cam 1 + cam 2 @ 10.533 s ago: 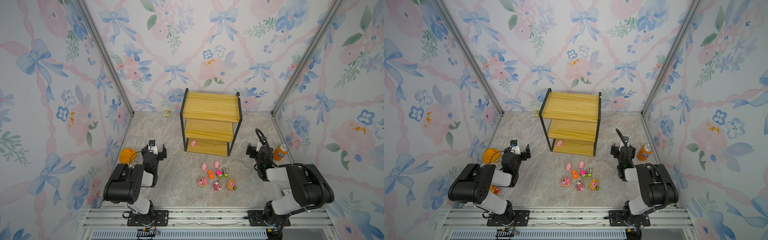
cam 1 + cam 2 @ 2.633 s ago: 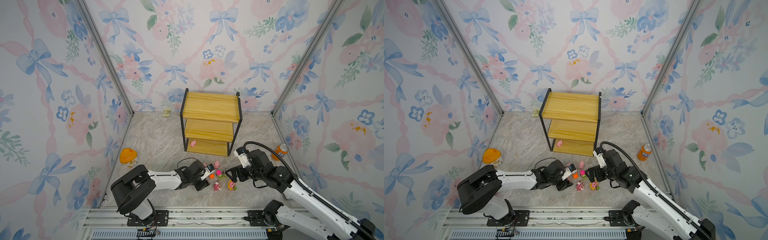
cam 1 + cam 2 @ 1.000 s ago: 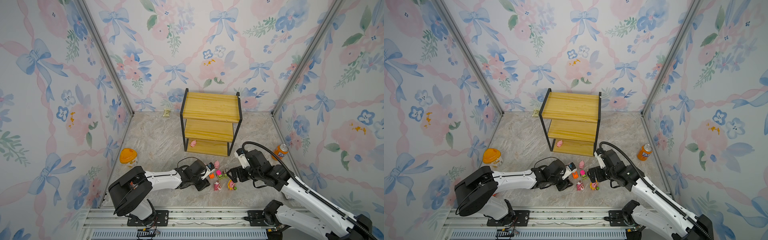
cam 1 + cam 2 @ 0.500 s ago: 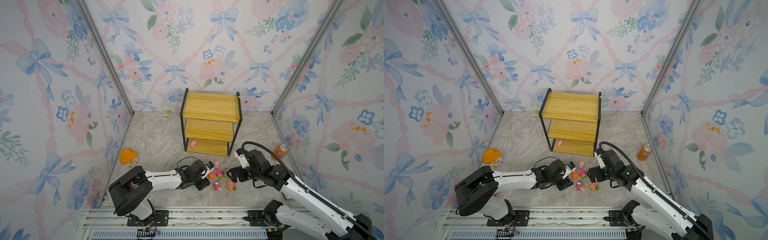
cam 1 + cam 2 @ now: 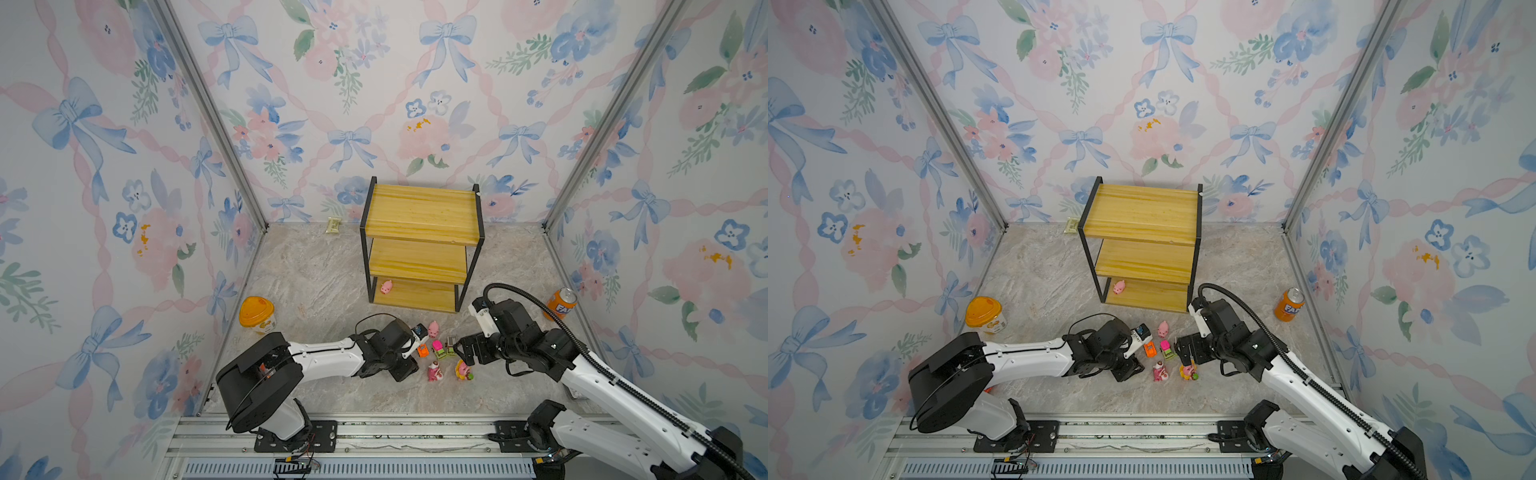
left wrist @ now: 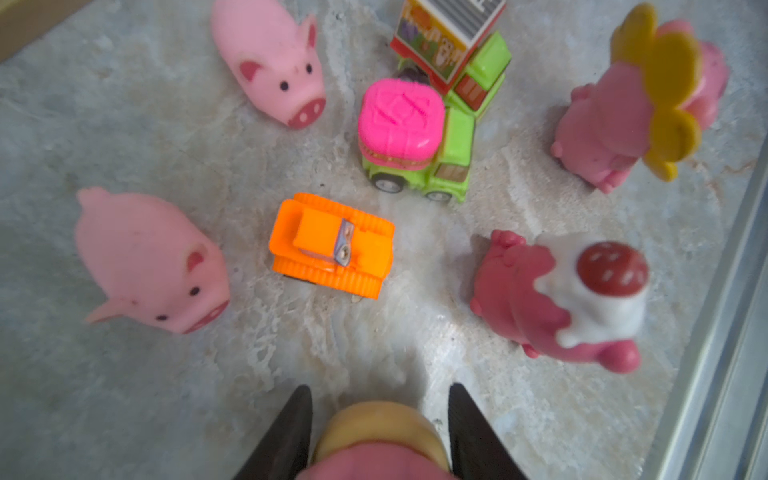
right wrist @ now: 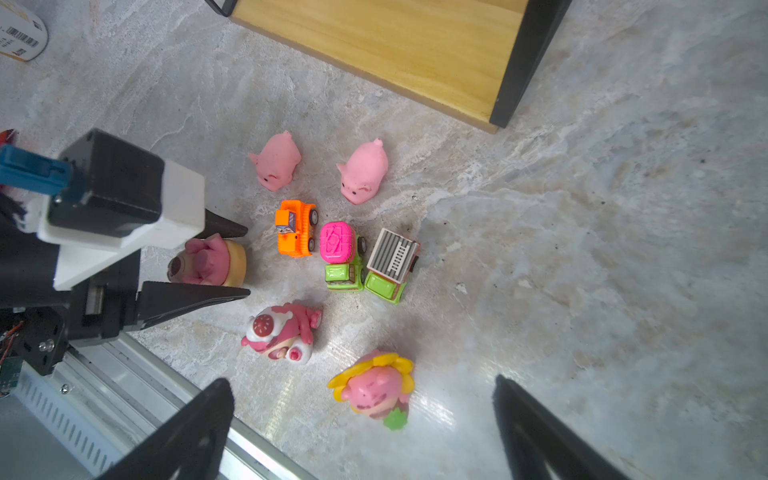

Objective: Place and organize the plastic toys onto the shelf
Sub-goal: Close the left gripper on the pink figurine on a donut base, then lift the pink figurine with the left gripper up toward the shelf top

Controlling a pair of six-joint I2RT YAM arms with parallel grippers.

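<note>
The shelf (image 5: 419,212) (image 5: 1142,216) stands at the back with one pale pink pig (image 5: 386,286) on its bottom board. The other plastic toys lie on the floor in front of it: two pigs (image 7: 276,162) (image 7: 363,174), an orange car (image 7: 295,228), a pink-green car (image 7: 338,249), a brown-green car (image 7: 390,262), a strawberry bear (image 7: 278,330) and a flower bear (image 7: 376,388). My left gripper (image 7: 247,261) (image 6: 380,399) is shut on a pink bear with a tan base (image 7: 208,262). My right gripper (image 7: 361,399) (image 5: 461,353) hangs wide open above the flower bear.
An orange-lidded tub (image 5: 256,313) sits by the left wall and an orange soda can (image 5: 561,303) by the right wall. A small packet (image 5: 332,225) lies at the back wall. The metal front rail (image 7: 137,374) runs close to the bears.
Both arms have come out of their folded rest poses to the toy cluster. Over the last second only my left gripper has moved slightly.
</note>
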